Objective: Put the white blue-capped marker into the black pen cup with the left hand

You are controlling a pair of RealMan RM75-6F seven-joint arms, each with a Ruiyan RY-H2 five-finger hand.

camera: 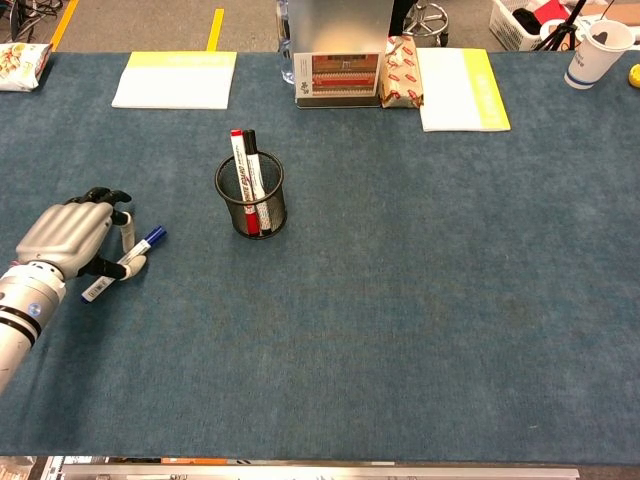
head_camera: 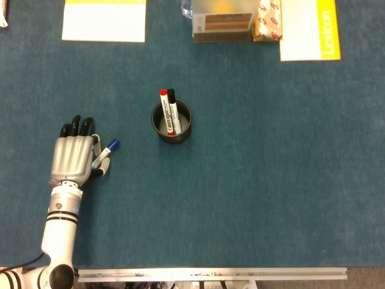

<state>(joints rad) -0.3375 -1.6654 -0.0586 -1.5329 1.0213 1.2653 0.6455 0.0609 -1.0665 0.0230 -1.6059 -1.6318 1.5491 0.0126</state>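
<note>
The white blue-capped marker lies slanted at the thumb side of my left hand, at the left of the blue table. The thumb and a finger pinch its middle, and its blue cap points up and right, toward the black mesh pen cup. That cup stands upright to the right of the hand, well apart from it. It holds a red-capped marker and a black-capped marker. My right hand shows in neither view.
A yellow-and-white notepad lies at the back left. A box, a red-patterned packet and a yellow booklet line the back edge. A paper cup stands at the far right.
</note>
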